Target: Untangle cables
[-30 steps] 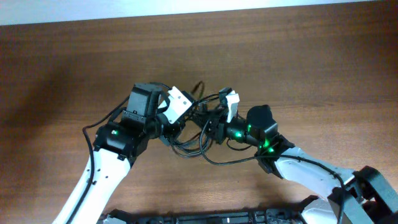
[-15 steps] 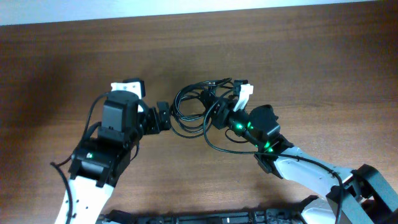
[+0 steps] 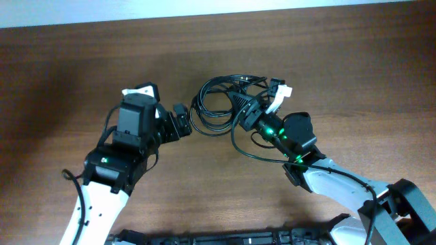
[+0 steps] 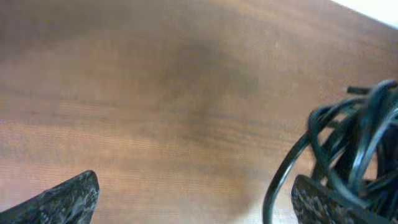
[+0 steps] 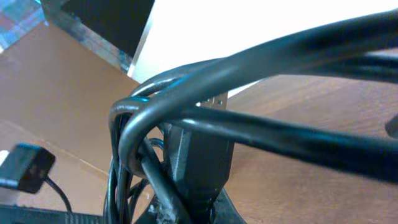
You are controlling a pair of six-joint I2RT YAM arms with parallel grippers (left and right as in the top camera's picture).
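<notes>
The cables (image 3: 216, 107) form a tangle of black loops held above the wooden table (image 3: 82, 61), between the two arms. My right gripper (image 3: 246, 113) is shut on the tangle's right side. In the right wrist view its jaws (image 5: 200, 208) clamp a black plug body (image 5: 200, 155), with thick loops (image 5: 186, 93) arching over it. My left gripper (image 3: 182, 119) stands open just left of the tangle and holds nothing. In the left wrist view its fingertips (image 4: 69, 198) are far apart. The cable loops (image 4: 351, 140) lie by the right fingertip; I cannot tell whether they touch it.
My right arm's own wire hangs in a small loop above the table. Bare wooden tabletop (image 4: 155, 93) lies in front of the left gripper. A pale wall edge (image 3: 204, 8) borders the table's far side.
My left gripper has opened, let go of the tangle and drawn back to the left. The right gripper has shut and carried the cables up and to the right.
</notes>
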